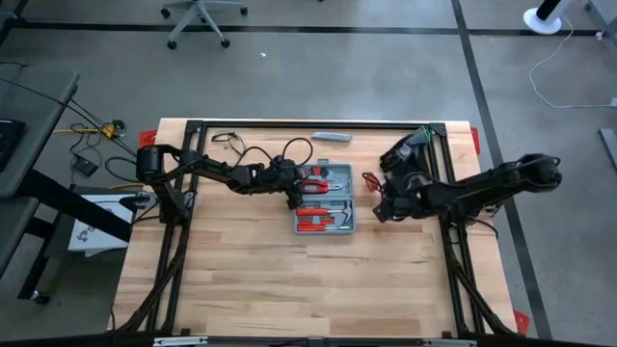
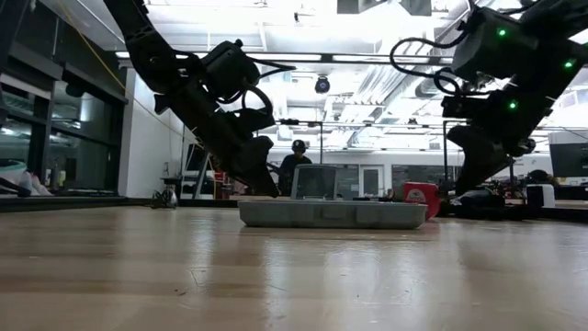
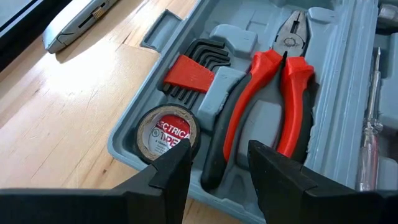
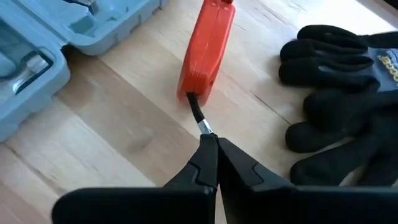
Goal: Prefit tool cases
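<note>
The tool case (image 1: 326, 204) lies open in the middle of the wooden tabletop (image 1: 289, 280). Inside it are red-handled pliers (image 3: 273, 93), a set of hex keys (image 3: 193, 71) and a roll of electrical tape (image 3: 166, 132). The left gripper (image 3: 214, 163) hangs just over the case's edge, near the tape, with its fingers a bit apart and holding nothing. The right gripper (image 4: 214, 149) is beside the case. Its fingers are pinched shut on the thin tip of a red tape measure (image 4: 206, 46). A black glove (image 4: 342, 99) lies close by.
</note>
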`<state>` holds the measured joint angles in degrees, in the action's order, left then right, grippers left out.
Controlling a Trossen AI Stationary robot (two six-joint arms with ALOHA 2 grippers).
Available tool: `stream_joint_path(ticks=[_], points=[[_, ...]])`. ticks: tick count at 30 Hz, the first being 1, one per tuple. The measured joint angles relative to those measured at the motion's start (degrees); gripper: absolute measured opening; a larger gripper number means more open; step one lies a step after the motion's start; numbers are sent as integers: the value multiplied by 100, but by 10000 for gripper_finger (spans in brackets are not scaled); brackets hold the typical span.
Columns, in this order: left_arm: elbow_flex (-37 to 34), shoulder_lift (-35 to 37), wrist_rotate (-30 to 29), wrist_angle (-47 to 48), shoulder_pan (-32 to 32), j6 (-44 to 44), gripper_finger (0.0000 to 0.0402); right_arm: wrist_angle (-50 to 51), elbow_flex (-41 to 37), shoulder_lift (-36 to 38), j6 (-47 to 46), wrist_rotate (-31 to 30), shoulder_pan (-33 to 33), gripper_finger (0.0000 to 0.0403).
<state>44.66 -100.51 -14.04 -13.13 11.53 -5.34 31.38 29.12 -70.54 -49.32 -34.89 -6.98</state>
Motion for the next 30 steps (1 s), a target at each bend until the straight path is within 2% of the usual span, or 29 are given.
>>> stream_joint_path(ticks=[5, 11, 24, 30], points=[[0, 0, 0, -1, 1, 0, 150, 377, 0, 0, -347, -47, -92, 0], [0, 0, -2, 0, 2, 0, 150, 469, 0, 0, -568, -584, -239, 5], [-1, 1, 0, 0, 2, 0, 150, -183, 0, 126, -280, -1333, -707, 108], [-2, 2, -2, -2, 2, 0, 150, -330, 2, 360, 176, -1174, -665, 120]])
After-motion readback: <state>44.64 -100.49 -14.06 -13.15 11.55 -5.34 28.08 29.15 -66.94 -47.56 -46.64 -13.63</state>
